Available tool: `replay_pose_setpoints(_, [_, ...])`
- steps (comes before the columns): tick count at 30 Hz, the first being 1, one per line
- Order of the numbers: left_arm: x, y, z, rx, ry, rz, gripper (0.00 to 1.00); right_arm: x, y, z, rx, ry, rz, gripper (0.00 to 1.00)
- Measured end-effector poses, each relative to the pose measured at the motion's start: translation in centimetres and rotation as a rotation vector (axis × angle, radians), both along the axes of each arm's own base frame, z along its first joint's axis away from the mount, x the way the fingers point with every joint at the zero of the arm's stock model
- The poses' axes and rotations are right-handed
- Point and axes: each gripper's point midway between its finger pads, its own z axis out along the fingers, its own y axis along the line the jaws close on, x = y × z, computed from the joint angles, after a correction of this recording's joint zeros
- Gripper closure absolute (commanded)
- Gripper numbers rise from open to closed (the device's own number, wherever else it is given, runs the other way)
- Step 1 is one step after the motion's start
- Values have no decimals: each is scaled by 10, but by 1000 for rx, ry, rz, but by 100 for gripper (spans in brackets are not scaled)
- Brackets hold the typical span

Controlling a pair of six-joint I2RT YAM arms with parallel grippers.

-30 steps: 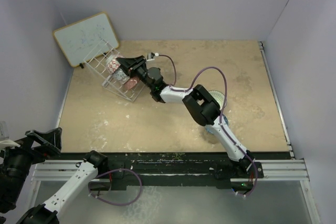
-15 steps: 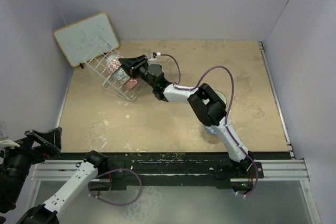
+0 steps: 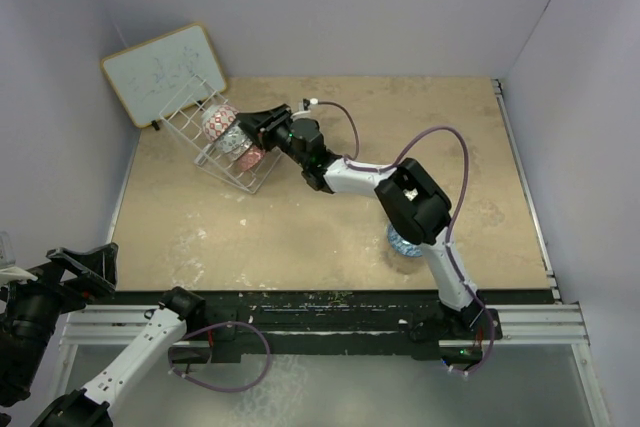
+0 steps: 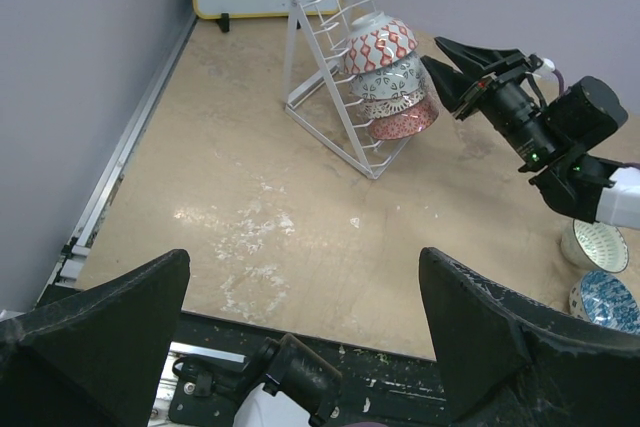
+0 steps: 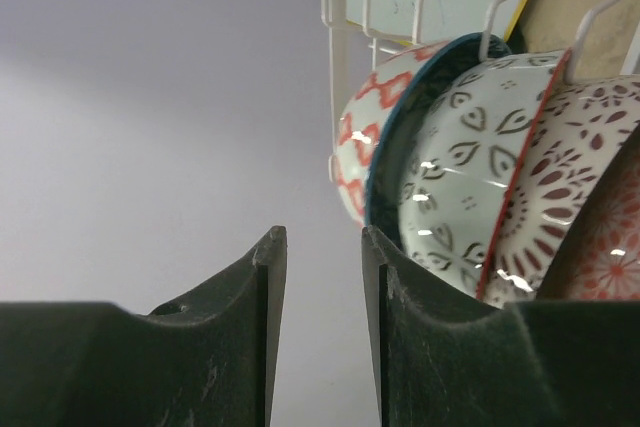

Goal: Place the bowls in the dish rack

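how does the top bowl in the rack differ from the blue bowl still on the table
The top bowl stands tipped on edge in the dish rack, nested against the bowls below it; the blue bowl sits upright on the table. The top bowl shows a white outside with red-orange diamonds; the blue bowl shows a blue-and-white patterned inside. Both are small round patterned bowls.
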Motion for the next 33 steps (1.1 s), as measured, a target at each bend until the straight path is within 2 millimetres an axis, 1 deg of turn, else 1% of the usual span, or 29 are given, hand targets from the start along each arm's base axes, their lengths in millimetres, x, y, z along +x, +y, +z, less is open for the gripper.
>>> replay_pose_setpoints(7, [0, 0, 0, -1, -1, 0, 1, -15, -16, 24, -43, -33, -3, 61])
replay_pose_setpoints(10, [-1, 0, 0, -2, -3, 1, 1, -20, -21, 29, -67, -47, -4, 61])
replay_pose_setpoints(12, [-1, 0, 0, -3, -4, 0, 1, -22, -24, 25, -104, -49, -7, 60])
replay_pose_setpoints(16, [-1, 1, 0, -3, -4, 1, 1, -28, -39, 9, -233, -45, -31, 55])
replay_pose_setpoints(18, [-1, 1, 0, -3, -4, 1, 1, -30, -49, 4, -315, -54, -48, 50])
replay_pose_setpoints(20, [-1, 1, 0, -3, -5, 1, 1, -32, -60, 5, -403, -72, -64, 43])
replay_pose_setpoints(22, [-2, 1, 1, -5, -10, 1, 1, -34, -74, 11, -484, -100, -83, 35])
replay_pose_setpoints(23, [-3, 2, 2, -6, -13, 2, 1, -36, -83, 15, -531, -116, -93, 30])
replay_pose_setpoints(24, [-3, 2, 3, -8, -18, 3, 1, -38, -94, 21, -578, -131, -107, 20])
replay_pose_setpoints(25, [-4, 3, 5, -10, -23, 6, 1, -40, -104, 25, -609, -142, -116, 5])
replay_pose_setpoints(26, [-5, 4, 6, -11, -27, 9, 1, -43, -118, 32, -657, -160, -132, 1])
replay_pose_setpoints(29, [-6, 6, 7, -12, -34, 16, 1, -48, -157, 43, -787, -185, -182, 0])
replay_pose_setpoints(30, [-6, 6, 8, -12, -36, 16, 1, -49, -166, 45, -824, -191, -195, 0])
replay_pose_setpoints(33, [-5, 6, 8, -12, -37, 13, 1, -53, -201, 45, -973, -193, -232, 0])
